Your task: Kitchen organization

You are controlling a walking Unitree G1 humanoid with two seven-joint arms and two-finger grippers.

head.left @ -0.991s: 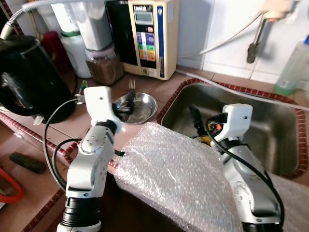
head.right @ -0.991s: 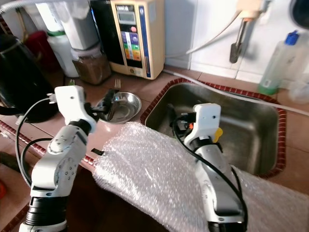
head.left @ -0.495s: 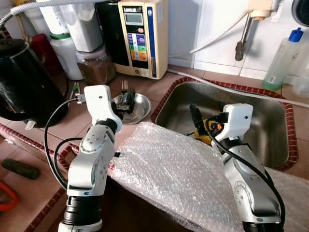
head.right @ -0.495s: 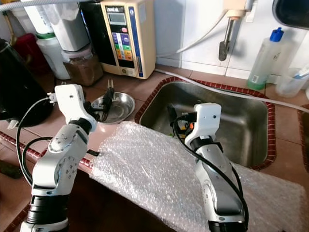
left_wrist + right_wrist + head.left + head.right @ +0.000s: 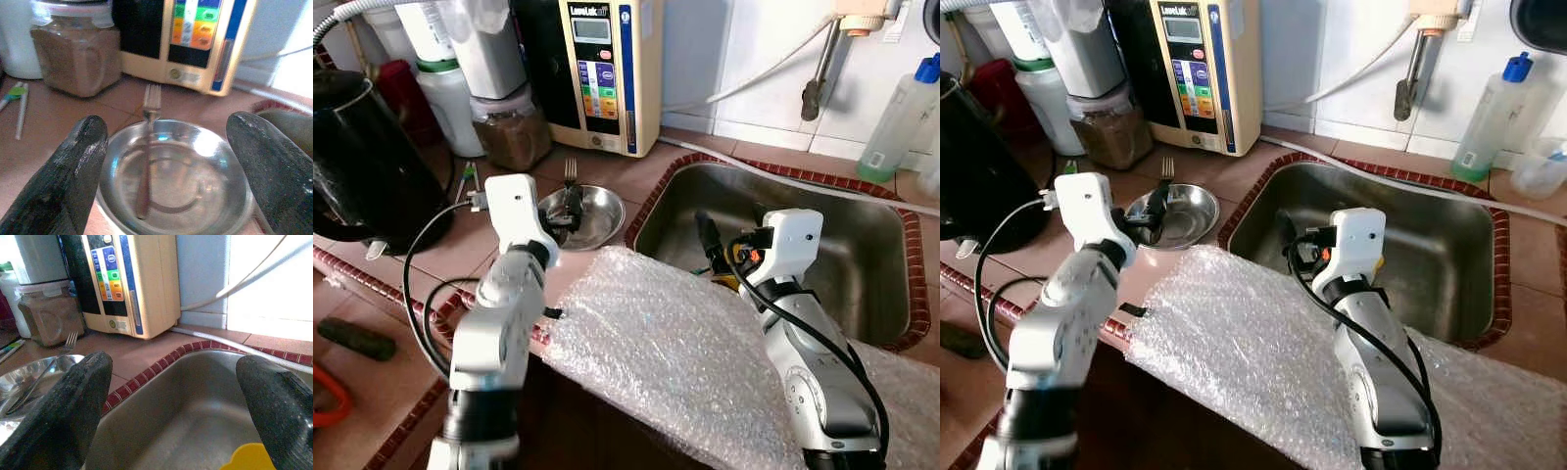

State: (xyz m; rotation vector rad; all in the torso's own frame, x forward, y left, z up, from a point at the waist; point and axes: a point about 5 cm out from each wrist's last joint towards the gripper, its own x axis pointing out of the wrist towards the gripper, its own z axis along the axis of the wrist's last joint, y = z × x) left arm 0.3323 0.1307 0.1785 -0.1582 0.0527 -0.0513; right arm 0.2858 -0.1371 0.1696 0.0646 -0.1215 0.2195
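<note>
Here the left claw (image 5: 166, 171) hangs spread over the steel bowl (image 5: 205, 196), right claw (image 5: 171, 401) spread above the sink's near rim (image 5: 651, 201).

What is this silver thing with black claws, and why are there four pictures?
It is a robot in a kitchen. Two pictures come from cameras in its head, looking down at its two silver arms. The other two come from a camera on each wrist, looking out between the black fingers. The left tool hovers open over a metal bowl with a fork in it. The right tool is open above the sink. Neither holds anything. Bubble wrap drapes over the counter edge, and a jar and a water machine stand at the back.
</note>
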